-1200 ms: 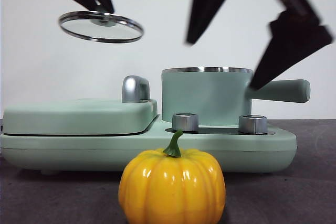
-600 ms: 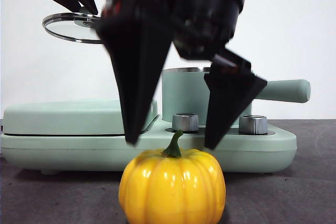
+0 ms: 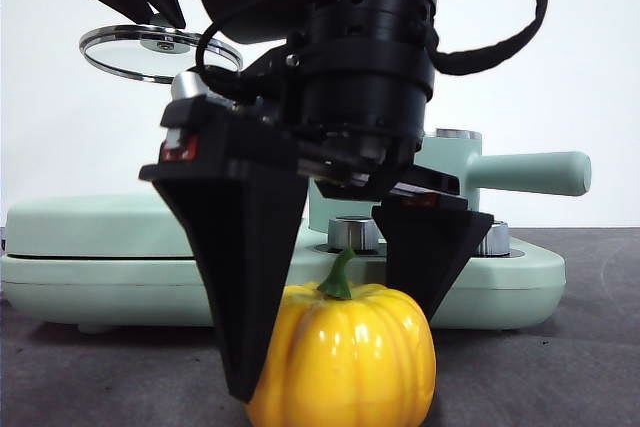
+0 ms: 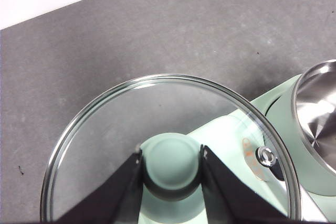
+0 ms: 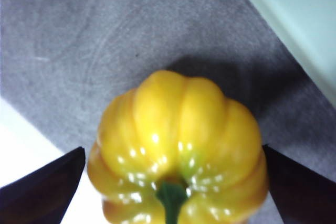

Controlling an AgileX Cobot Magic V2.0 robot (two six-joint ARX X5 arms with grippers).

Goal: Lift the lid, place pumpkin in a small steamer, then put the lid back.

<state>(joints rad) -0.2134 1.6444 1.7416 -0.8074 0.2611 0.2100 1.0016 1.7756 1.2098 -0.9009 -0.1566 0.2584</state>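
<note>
The yellow-orange pumpkin with a green stem sits on the dark table in front of the appliance. My right gripper is down over it, open, with one black jaw on each side. In the right wrist view the pumpkin fills the gap of the right gripper. High at the left, my left gripper is shut on the knob of the glass lid. The left wrist view shows the left gripper pinching that knob, lid tilted. The small steamer stands uncovered, mostly hidden behind the right arm; its steel rim shows.
A mint-green appliance base spans the table behind the pumpkin. A flat mint-green cover lies on its left half and steel knobs sit on its front. The dark table runs right of the pumpkin. A white wall stands behind.
My right gripper came down from above the steamer and now straddles the pumpkin, which sits a little further right. The lid moved slightly left early on, then held still.
</note>
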